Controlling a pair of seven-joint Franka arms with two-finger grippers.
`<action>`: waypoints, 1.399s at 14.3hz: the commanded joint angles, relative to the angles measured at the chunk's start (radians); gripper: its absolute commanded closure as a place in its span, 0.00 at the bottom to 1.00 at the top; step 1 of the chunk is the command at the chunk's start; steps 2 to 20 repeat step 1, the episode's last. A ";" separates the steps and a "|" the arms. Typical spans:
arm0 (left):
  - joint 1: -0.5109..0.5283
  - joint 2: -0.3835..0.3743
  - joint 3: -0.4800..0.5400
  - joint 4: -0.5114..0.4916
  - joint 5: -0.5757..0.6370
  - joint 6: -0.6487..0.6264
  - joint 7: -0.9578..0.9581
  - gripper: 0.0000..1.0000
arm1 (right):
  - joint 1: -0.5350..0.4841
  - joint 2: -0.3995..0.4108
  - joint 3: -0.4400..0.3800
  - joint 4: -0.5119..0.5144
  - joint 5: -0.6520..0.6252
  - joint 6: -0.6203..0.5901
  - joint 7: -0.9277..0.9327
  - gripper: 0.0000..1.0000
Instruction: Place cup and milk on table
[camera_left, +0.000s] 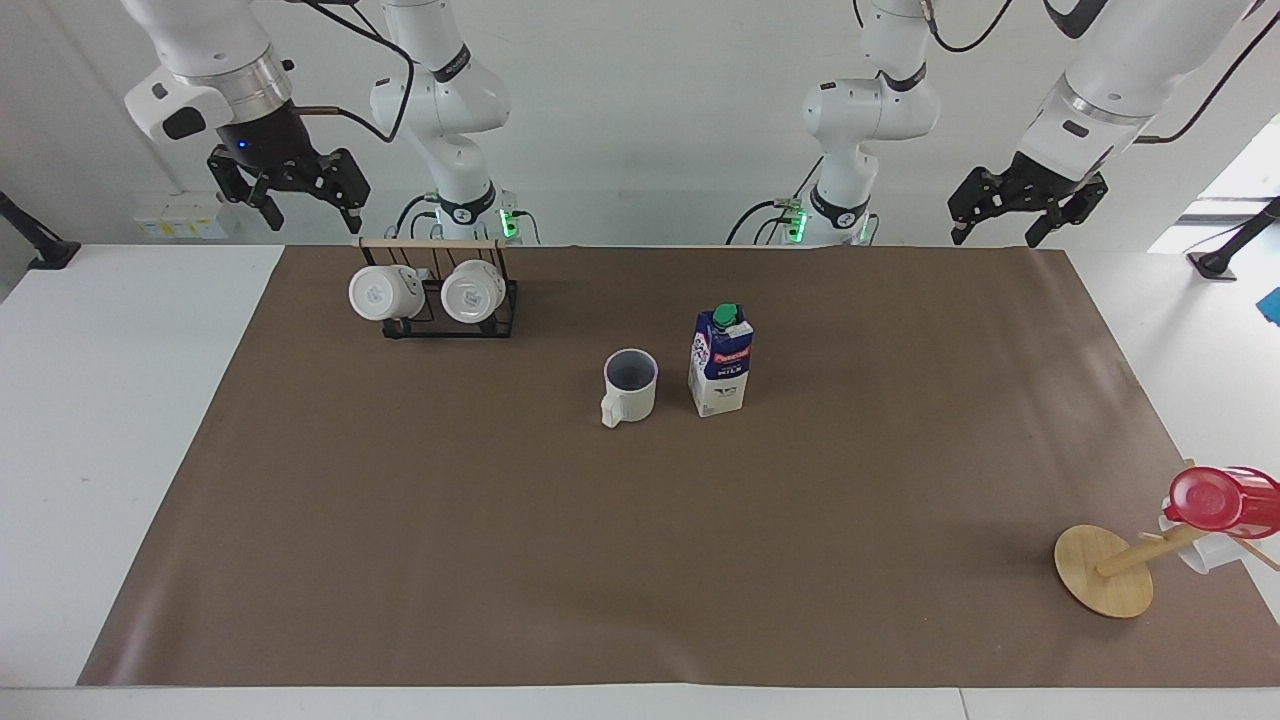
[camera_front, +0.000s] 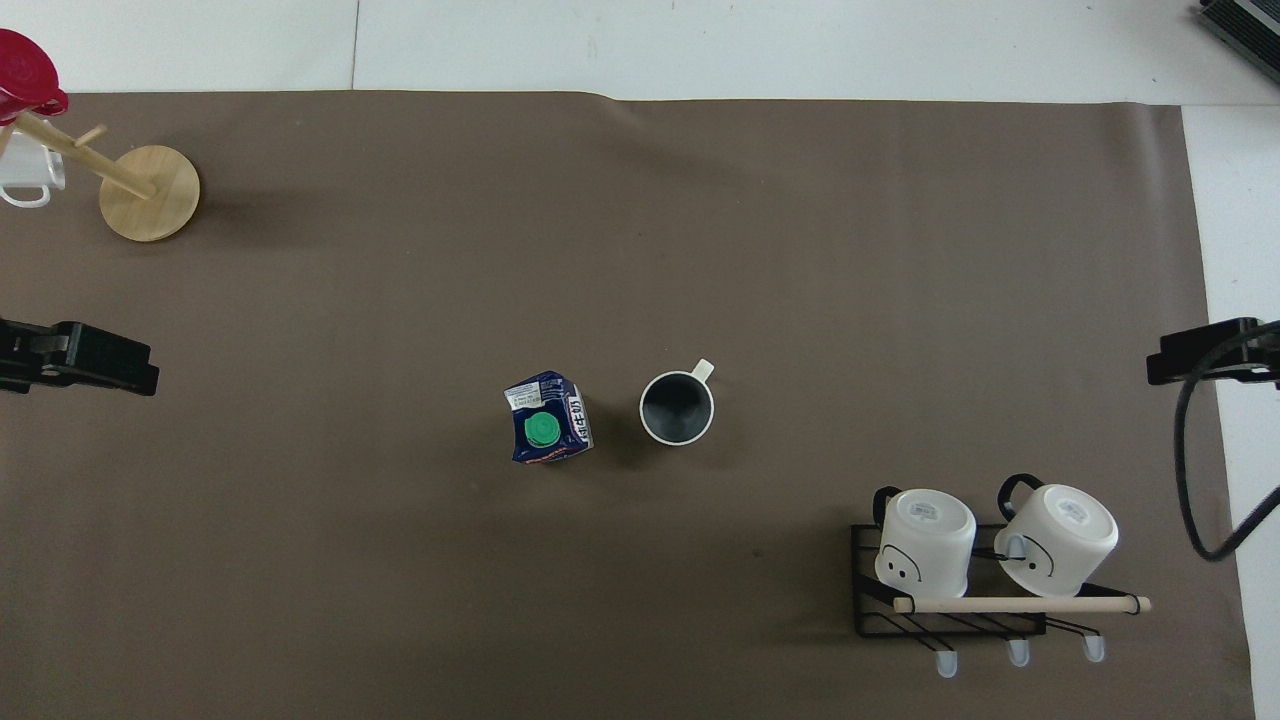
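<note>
Right gripper (camera_left: 290, 195) up in the air by the two-mug rack (camera_left: 440, 295), fingers spread, holding nothing. Then the cup (camera_left: 630, 386) upright mid-table (camera_left: 400, 520), handle pointing away from the robots, milk (camera_left: 721, 361) standing just beside it toward the left arm's end. Left gripper (camera_left: 1030, 205) raised at its own end, fingers apart, empty too. Both well clear, roughly equally, so probably nothing left to grab.

Left gripper (camera_front: 75, 357) slips off the overhead frame's left edge — right gripper (camera_front: 1205, 352) off its right; red cup (camera_front: 25, 75) cropped upper left.
</note>
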 joint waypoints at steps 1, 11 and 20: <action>0.012 -0.023 -0.007 -0.024 0.009 -0.009 0.015 0.00 | -0.009 0.007 0.002 0.016 0.007 -0.010 0.013 0.00; 0.012 -0.023 -0.007 -0.024 0.009 -0.009 0.015 0.00 | -0.009 0.007 0.002 0.016 0.007 -0.010 0.013 0.00; 0.012 -0.023 -0.007 -0.024 0.009 -0.009 0.015 0.00 | -0.009 0.007 0.002 0.016 0.007 -0.010 0.013 0.00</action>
